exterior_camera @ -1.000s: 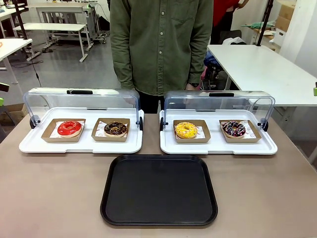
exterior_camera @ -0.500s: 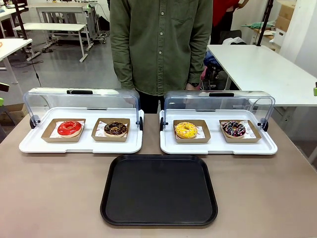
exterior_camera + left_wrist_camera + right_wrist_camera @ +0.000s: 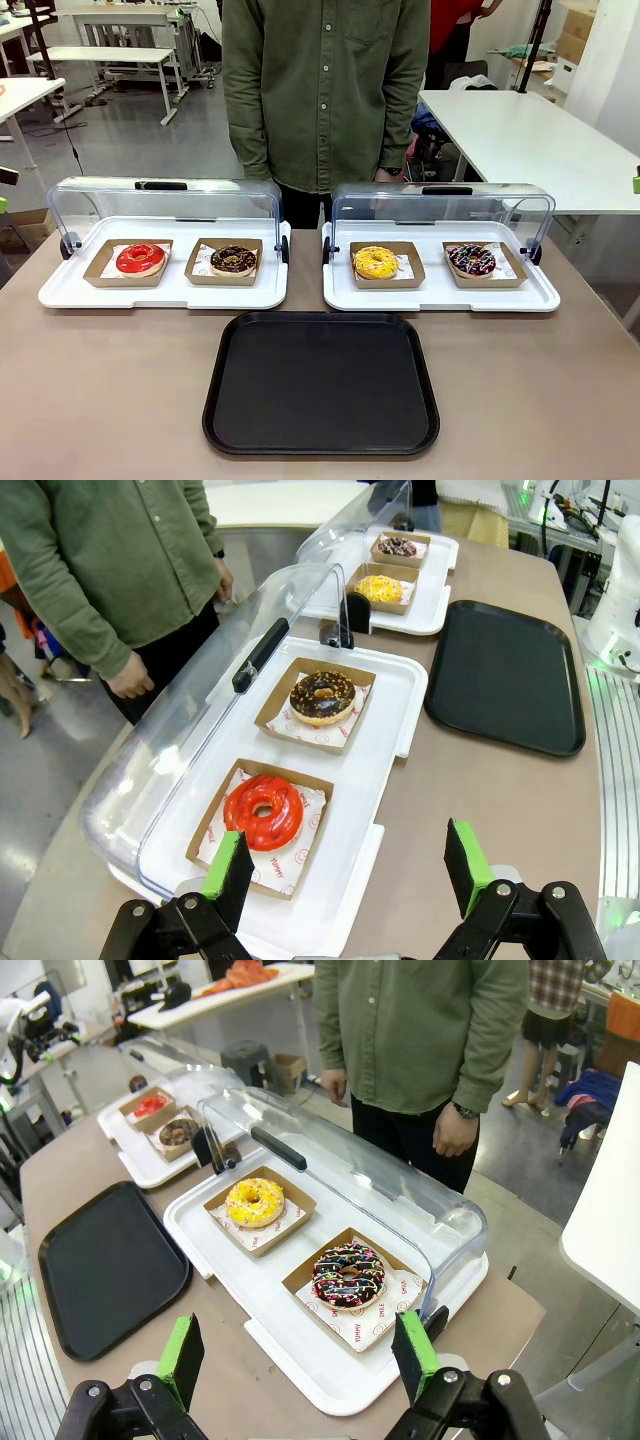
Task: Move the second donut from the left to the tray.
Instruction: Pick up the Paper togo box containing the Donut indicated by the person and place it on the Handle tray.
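The second donut from the left point(image 3: 233, 260) point(image 3: 321, 696) point(image 3: 179, 1131) has dark chocolate glaze and lies in a square brown cardboard holder on the left white display tray point(image 3: 160, 293). The black tray point(image 3: 321, 385) point(image 3: 505, 675) point(image 3: 105, 1265) lies flat on the table in front of both display trays, with nothing on it. My left gripper point(image 3: 348, 863) hovers open high and off to the left side, away from the left display tray and the red donut point(image 3: 263, 811). High and off to the right side my right gripper point(image 3: 298, 1350) hangs open, away from the right display tray and the sprinkled donut point(image 3: 349, 1274). Neither holds anything.
A red donut point(image 3: 140, 258) lies left of the chocolate one. The right display tray point(image 3: 440, 295) holds a yellow donut point(image 3: 375, 262) and a sprinkled dark donut point(image 3: 472, 260). Both clear lids point(image 3: 165, 202) stand raised at the back. A person in a green shirt point(image 3: 325, 90) stands at the far edge.
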`<control>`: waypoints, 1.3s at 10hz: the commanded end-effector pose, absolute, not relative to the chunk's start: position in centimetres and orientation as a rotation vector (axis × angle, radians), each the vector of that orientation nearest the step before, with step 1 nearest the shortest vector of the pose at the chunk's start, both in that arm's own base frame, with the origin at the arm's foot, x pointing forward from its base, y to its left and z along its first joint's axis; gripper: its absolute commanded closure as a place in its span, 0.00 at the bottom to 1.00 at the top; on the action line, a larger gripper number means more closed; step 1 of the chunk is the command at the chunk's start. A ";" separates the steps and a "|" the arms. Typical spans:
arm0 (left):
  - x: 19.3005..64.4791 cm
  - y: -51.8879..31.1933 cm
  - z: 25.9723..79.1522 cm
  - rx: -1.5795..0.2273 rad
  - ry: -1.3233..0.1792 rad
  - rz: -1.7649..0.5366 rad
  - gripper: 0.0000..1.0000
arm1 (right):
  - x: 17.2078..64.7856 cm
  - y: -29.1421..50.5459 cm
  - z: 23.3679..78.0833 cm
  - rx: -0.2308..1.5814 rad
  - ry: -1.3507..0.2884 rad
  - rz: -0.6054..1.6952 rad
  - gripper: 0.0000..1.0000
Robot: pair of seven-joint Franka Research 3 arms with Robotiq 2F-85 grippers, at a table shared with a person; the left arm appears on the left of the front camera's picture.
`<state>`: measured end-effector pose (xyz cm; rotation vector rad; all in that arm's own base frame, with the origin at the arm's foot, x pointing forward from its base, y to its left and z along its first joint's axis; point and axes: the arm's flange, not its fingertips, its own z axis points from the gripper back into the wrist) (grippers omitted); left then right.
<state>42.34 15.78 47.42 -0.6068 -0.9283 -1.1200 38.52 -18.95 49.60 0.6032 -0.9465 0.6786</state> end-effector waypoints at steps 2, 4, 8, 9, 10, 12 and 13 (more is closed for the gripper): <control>42.4 15.9 47.6 -0.612 -0.922 -1.128 0.00 | 38.6 -18.8 49.7 0.607 -0.955 0.683 0.00; 42.4 15.9 47.6 -0.612 -0.922 -1.128 0.00 | 38.6 -18.8 49.7 0.607 -0.955 0.683 0.00; 42.4 15.9 47.6 -0.612 -0.922 -1.128 0.00 | 38.6 -18.8 49.7 0.607 -0.955 0.683 0.00; 42.4 15.9 47.6 -0.612 -0.922 -1.128 0.00 | 38.6 -18.8 49.7 0.607 -0.955 0.683 0.00; 42.4 15.9 47.6 -0.612 -0.922 -1.128 0.00 | 38.6 -18.8 49.7 0.607 -0.955 0.683 0.00; 42.4 15.9 47.6 -0.612 -0.922 -1.128 0.00 | 38.6 -18.8 49.7 0.607 -0.955 0.683 0.00; 42.4 15.9 47.6 -0.612 -0.922 -1.128 0.00 | 38.6 -18.8 49.7 0.607 -0.955 0.683 0.00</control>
